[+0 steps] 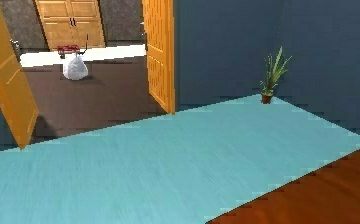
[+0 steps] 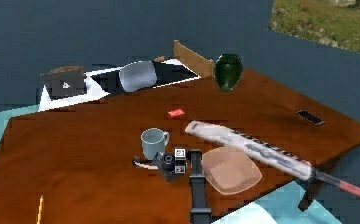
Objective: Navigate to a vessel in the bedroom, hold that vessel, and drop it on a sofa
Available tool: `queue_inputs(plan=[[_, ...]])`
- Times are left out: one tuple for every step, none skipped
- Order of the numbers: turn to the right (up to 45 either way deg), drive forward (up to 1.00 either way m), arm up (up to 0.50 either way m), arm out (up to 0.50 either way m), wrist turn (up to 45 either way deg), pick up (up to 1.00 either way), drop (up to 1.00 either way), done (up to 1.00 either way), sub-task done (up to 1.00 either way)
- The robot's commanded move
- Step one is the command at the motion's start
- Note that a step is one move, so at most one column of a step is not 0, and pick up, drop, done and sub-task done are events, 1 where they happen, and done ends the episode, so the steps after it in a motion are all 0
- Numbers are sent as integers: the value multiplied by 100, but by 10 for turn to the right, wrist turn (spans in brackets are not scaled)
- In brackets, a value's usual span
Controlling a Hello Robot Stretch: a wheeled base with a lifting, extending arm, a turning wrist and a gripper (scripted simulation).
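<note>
A brown wooden table spreads across the arm side view. On it a grey-blue mug stands near the middle. A dark green vase stands at the far edge, and a shallow pinkish bowl lies by the front edge. The dark arm rises from the bottom edge and ends at two white marked squares. The gripper lies just left of them, right at the mug's base. I cannot tell whether it holds anything.
A long pale bat, a small dark phone, a small red thing, a laptop and a grey chair back share the table. Ahead are teal carpet, orange doors, a white sack and a potted plant.
</note>
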Motion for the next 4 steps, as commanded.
queue_inputs(plan=[[0, 0, 0, 0, 0, 100, 0, 0, 0], [0, 0, 10, 0, 0, 0, 0, 0, 0], [0, 0, 22, 0, 0, 0, 0, 0, 0], [0, 0, 0, 0, -450, 0, 0, 0, 0]])
